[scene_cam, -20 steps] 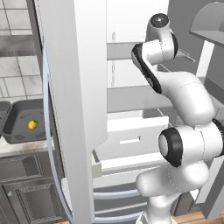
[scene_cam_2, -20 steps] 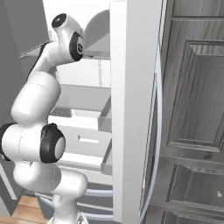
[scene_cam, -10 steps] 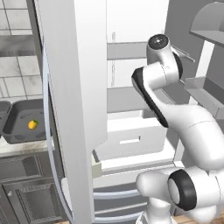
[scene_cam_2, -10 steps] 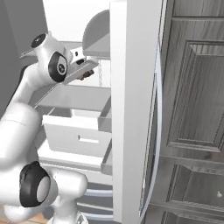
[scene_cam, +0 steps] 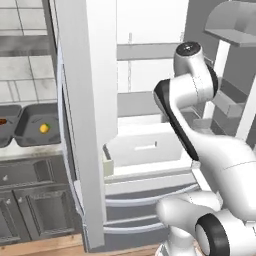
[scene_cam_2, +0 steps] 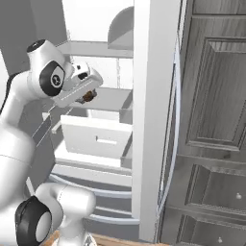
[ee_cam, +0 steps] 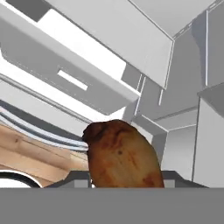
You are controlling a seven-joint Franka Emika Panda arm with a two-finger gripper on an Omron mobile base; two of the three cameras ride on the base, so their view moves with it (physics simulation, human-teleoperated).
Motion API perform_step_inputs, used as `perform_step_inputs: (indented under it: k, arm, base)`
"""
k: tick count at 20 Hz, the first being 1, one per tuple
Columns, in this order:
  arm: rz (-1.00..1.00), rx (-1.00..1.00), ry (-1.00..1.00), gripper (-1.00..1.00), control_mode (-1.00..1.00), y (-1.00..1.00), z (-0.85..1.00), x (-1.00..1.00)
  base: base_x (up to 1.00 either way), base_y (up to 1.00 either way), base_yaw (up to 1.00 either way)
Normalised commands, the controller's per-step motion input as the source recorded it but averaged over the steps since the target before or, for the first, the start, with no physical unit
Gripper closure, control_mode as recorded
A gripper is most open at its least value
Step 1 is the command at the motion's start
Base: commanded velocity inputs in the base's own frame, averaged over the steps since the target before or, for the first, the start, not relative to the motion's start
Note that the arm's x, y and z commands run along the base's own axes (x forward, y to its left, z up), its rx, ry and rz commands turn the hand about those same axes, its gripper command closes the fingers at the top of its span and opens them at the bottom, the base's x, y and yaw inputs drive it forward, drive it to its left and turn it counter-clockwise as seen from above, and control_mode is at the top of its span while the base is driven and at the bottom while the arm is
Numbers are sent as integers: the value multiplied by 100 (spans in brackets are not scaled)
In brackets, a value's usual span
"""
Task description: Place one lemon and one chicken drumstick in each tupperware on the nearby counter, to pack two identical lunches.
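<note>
My gripper is shut on a reddish-brown chicken drumstick, held in the air in front of the open fridge's drawer. In the hand view the drumstick stands thick between the gripper fingers, whose tips barely show. Far to the left, two dark grey tupperware trays sit on the pale counter. The nearer tupperware holds a lemon. The other tupperware is cut by the frame edge, with a reddish drumstick inside.
The open fridge door stands between the arm and the counter. A pulled-out white drawer juts out below the gripper. Door shelves lie to the right. A dark panelled cabinet stands right of the fridge.
The arm has folded back and swung left, carrying the drumstick out from the fridge shelves to above the drawer. The whole picture has shifted slightly, so the camera moved.
</note>
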Motion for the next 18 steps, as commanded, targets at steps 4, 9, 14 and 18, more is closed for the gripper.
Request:
perform_step_inputs:
  k: [4,9,14,18]
  arm:
    - [0,0,0,100,100,0,0,0]
    - [0,0,0,100,100,0,0,0]
    - [0,0,0,100,100,0,0,0]
    - [0,0,0,100,100,0,0,0]
  base:
    - [-100,16,15]
    - [-100,33,20]
    - [-64,83,9]
    - [-1,100,1]
